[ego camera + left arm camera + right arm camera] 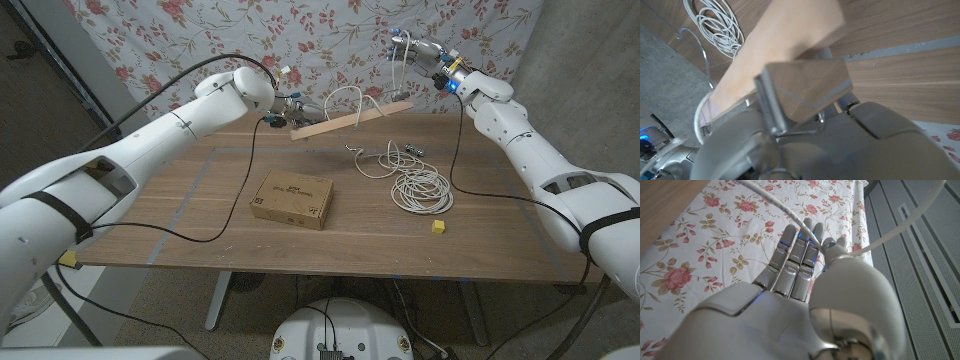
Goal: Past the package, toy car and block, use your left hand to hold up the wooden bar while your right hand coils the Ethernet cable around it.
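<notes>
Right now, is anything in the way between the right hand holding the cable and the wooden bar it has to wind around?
Nothing visible. The right hand holds the cable up beyond the bar's raised end, with only air between them. The left hand grips the bar's other end.

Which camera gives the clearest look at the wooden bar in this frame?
The head view: the whole wooden bar shows, held above the table by the left hand, with a cable loop over it. The left wrist view shows the bar close up and blurred. The right wrist view may catch a brown corner, too little to tell.
</notes>
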Motion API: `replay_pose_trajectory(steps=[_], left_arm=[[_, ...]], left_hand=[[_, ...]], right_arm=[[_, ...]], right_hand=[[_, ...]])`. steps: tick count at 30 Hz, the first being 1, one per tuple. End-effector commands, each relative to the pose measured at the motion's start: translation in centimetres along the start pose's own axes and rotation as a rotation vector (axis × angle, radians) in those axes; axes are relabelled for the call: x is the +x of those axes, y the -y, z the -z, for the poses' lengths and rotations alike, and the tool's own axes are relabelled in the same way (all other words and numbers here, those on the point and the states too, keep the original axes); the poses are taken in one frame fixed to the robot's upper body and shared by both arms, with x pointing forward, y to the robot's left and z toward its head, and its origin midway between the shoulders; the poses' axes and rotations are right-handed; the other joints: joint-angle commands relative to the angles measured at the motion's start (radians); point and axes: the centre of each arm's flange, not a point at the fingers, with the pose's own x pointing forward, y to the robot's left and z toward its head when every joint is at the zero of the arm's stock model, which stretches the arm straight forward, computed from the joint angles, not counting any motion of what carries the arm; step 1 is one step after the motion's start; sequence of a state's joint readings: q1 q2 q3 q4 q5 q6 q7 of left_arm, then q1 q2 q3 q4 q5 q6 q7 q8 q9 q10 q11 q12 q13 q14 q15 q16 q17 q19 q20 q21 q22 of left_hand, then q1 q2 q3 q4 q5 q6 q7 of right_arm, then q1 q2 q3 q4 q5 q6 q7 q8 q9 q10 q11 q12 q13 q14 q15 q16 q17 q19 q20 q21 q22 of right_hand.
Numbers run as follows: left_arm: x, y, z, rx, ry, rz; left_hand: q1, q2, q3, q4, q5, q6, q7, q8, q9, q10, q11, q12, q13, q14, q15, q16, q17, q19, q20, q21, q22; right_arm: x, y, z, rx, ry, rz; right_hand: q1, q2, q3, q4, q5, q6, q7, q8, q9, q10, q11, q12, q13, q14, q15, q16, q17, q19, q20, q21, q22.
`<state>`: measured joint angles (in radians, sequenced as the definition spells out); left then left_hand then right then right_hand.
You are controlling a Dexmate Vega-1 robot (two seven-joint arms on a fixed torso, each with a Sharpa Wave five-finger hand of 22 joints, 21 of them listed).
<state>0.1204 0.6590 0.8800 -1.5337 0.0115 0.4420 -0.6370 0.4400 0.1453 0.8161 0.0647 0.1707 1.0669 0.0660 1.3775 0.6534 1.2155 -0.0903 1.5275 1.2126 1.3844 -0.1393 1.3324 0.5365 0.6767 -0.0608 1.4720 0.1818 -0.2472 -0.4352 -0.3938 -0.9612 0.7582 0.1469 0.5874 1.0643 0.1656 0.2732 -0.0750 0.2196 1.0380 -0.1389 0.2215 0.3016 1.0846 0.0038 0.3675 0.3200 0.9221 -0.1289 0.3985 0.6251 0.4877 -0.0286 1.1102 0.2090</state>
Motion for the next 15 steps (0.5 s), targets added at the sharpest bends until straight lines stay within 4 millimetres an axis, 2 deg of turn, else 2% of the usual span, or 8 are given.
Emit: replay_pose_trajectory(steps=[1, 3, 4, 10, 15], left_arm=[[0.8, -0.5, -0.5, 0.018, 0.012, -0.015], [0.9, -0.6, -0.6, 0.019, 0.015, -0.022], [1.0, -0.7, -0.6, 0.019, 0.016, -0.027], [1.3, -1.0, -0.6, 0.009, 0.019, -0.047], [1.6, -1.2, -0.6, 0.001, 0.024, -0.054]], left_hand=[[0.007, 0.002, 0.008, 0.005, 0.006, 0.003, 0.007, 0.006, 0.005, 0.008, -0.003, -0.003, -0.01, 0.004, -0.004, 0.003, 0.003, 0.011, 0.002, 0.007, -0.001], [0.008, 0.002, 0.009, 0.005, 0.006, 0.011, 0.008, -0.002, -0.012, 0.008, -0.002, -0.003, -0.01, 0.004, -0.005, 0.003, 0.002, 0.013, 0.001, 0.008, -0.001], [0.008, 0.003, 0.009, 0.005, 0.006, 0.005, 0.008, 0.01, 0.009, 0.006, -0.002, -0.001, -0.004, 0.007, -0.005, 0.001, -0.004, 0.014, 0.002, 0.008, -0.001], [0.009, 0.008, 0.018, 0.005, 0.01, 0.014, 0.013, 0.007, -0.001, 0.026, -0.006, -0.01, -0.018, 0.023, -0.01, -0.001, -0.03, 0.052, -0.002, 0.017, -0.003], [0.009, 0.011, 0.024, 0.008, 0.012, 0.018, 0.013, 0.01, 0.001, 0.026, -0.01, -0.002, -0.003, 0.027, -0.01, 0.021, -0.022, 0.059, -0.002, 0.015, -0.004]], right_arm=[[-1.2, -0.9, -5.0, -0.03, 0.113, -0.069], [-1.4, -1.1, -5.1, -0.036, 0.114, -0.076], [-1.5, -1.3, -5.1, -0.04, 0.116, -0.083], [-2.2, -2.3, -6.0, -0.085, 0.135, -0.105], [-2.7, -3.5, -6.4, -0.15, 0.109, -0.107]], right_hand=[[0.005, 0.002, 0.008, 0.0, -0.005, 0.15, 0.144, -0.001, -0.002, 0.018, 0.01, 0.002, -0.001, 0.017, -0.036, -0.007, 0.001, 0.003, 0.006, 0.01, 0.0], [0.004, 0.002, 0.008, 0.0, -0.005, 0.15, 0.145, -0.001, -0.002, 0.019, 0.011, 0.002, -0.002, 0.018, -0.036, -0.007, 0.001, 0.003, 0.006, 0.012, -0.001], [0.006, 0.001, 0.01, -0.001, -0.004, 0.152, 0.145, 0.0, -0.002, 0.02, 0.011, 0.001, -0.003, 0.021, -0.034, -0.008, 0.0, 0.004, 0.007, 0.014, -0.001], [0.007, 0.002, 0.014, -0.003, -0.005, 0.156, 0.147, -0.001, -0.005, 0.023, 0.014, 0.0, -0.006, 0.023, -0.03, -0.01, -0.002, 0.005, 0.01, 0.02, -0.003], [0.009, 0.001, 0.018, -0.007, -0.005, 0.155, 0.147, -0.004, -0.011, 0.017, 0.016, -0.007, -0.012, 0.017, -0.028, -0.017, -0.004, 0.005, 0.013, 0.028, -0.005]])
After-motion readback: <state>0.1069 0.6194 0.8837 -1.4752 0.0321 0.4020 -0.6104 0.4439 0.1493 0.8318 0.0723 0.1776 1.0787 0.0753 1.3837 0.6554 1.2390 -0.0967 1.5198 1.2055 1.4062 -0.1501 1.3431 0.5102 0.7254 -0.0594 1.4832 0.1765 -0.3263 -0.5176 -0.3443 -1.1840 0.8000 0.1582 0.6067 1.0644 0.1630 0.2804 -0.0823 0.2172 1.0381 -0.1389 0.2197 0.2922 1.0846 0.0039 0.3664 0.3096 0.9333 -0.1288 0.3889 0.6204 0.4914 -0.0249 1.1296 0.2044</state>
